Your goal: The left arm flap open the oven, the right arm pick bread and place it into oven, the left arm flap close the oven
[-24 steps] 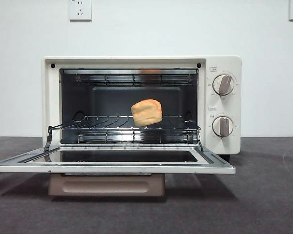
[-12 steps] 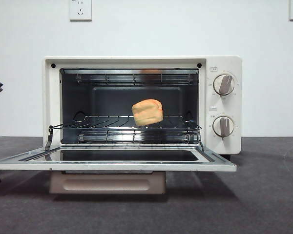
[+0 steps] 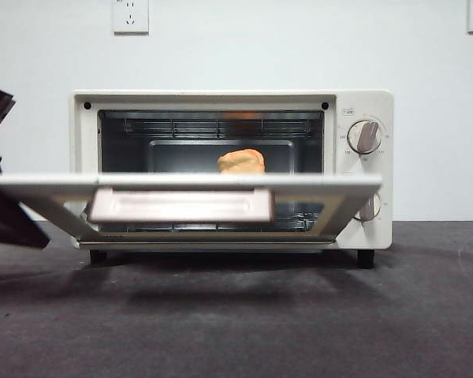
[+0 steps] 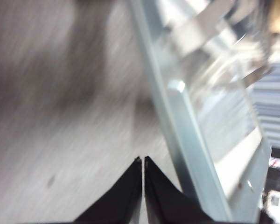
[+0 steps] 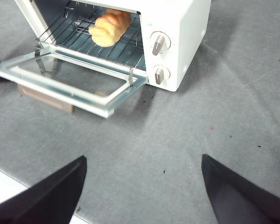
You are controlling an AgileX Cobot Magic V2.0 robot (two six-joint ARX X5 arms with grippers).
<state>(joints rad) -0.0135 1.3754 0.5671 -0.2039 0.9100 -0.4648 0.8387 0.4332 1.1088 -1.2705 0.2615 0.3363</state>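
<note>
Bread (image 3: pixel 241 161) sits inside the oven (image 3: pixel 363 102); our left gripper (image 4: pixel 143 161), jaws pressed together and empty, lifts the half-raised door (image 3: pixel 181 183), which could slip off and drop open.

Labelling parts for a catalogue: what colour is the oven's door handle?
Beige-pink; the handle shows best in the front view.

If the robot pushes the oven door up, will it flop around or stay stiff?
The door looks like a rigid metal-and-glass frame, so it probably stays stiff. It is hinged at the oven, so it should swing. Left gripper is beside it.
</note>
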